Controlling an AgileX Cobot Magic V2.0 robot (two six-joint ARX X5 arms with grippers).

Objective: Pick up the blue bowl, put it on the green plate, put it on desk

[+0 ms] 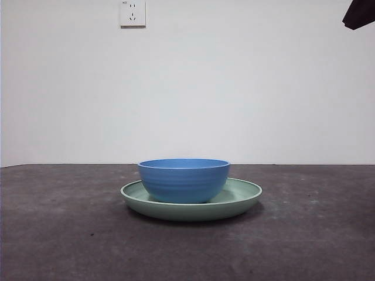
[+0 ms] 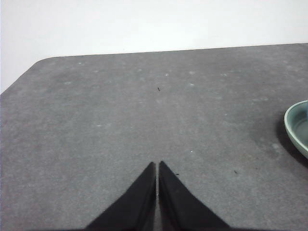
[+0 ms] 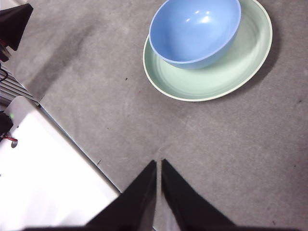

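The blue bowl [image 1: 184, 180] sits upright inside the green plate [image 1: 243, 196] at the middle of the desk [image 1: 64, 234]; the right wrist view shows the blue bowl [image 3: 195, 31] off-centre on the green plate [image 3: 231, 67]. My right gripper [image 3: 159, 162] is shut and empty, hovering well above the desk near its edge, away from the plate. My left gripper [image 2: 157, 164] is shut and empty over bare desk, with only the green plate's rim [image 2: 294, 126] at the side of its view. A black arm tip [image 1: 358, 13] shows at the front view's top right corner.
A white wall with a power socket [image 1: 132, 13] stands behind the desk. The desk's edge [image 3: 72, 139] runs beside the right gripper, with a white surface [image 3: 43, 178] and dark equipment [image 3: 12, 26] beyond it.
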